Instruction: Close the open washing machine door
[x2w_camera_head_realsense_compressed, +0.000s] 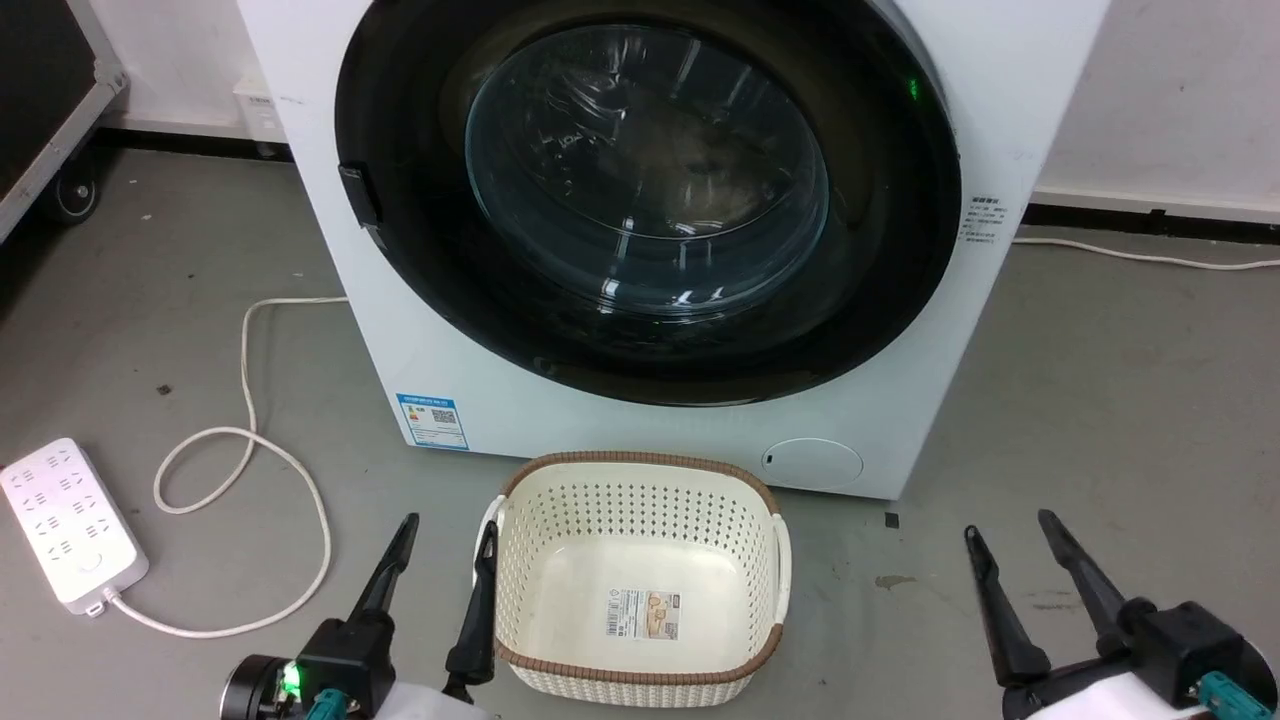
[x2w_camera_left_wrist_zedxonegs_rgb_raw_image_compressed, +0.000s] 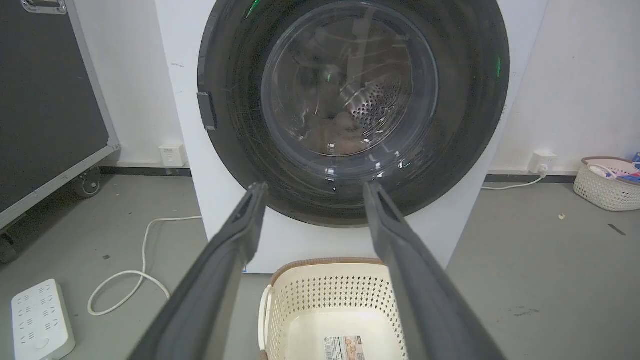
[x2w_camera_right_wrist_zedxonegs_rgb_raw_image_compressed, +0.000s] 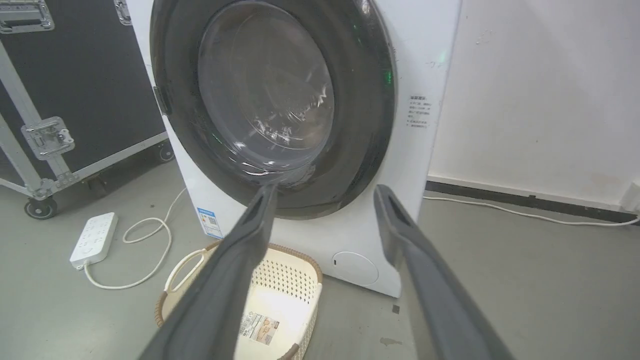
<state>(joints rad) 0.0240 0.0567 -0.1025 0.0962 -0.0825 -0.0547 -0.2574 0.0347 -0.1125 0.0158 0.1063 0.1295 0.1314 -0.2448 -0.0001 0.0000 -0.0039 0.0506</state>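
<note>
The washing machine door (x2w_camera_head_realsense_compressed: 880, 250) is a large glossy black ring around a bulging clear glass window, and it lies flat against the white machine front (x2w_camera_head_realsense_compressed: 500, 400). A dark latch piece (x2w_camera_head_realsense_compressed: 360, 195) sits on its left edge. The door (x2w_camera_left_wrist_zedxonegs_rgb_raw_image_compressed: 465, 125) shows the drum and some cloth through its glass in the left wrist view, and it stands at an angle (x2w_camera_right_wrist_zedxonegs_rgb_raw_image_compressed: 360, 100) in the right wrist view. My left gripper (x2w_camera_head_realsense_compressed: 448, 525) is open low on the floor side, beside the basket and well short of the door. My right gripper (x2w_camera_head_realsense_compressed: 1008, 524) is open at the lower right, empty.
A cream perforated basket (x2w_camera_head_realsense_compressed: 640, 460) stands on the floor right before the machine, between my grippers. A white power strip (x2w_camera_head_realsense_compressed: 70, 525) and its looping cable (x2w_camera_head_realsense_compressed: 245, 440) lie at the left. A black wheeled flight case (x2w_camera_right_wrist_zedxonegs_rgb_raw_image_compressed: 75, 75) stands further left. Another basket (x2w_camera_left_wrist_zedxonegs_rgb_raw_image_compressed: 605, 182) sits by the right wall.
</note>
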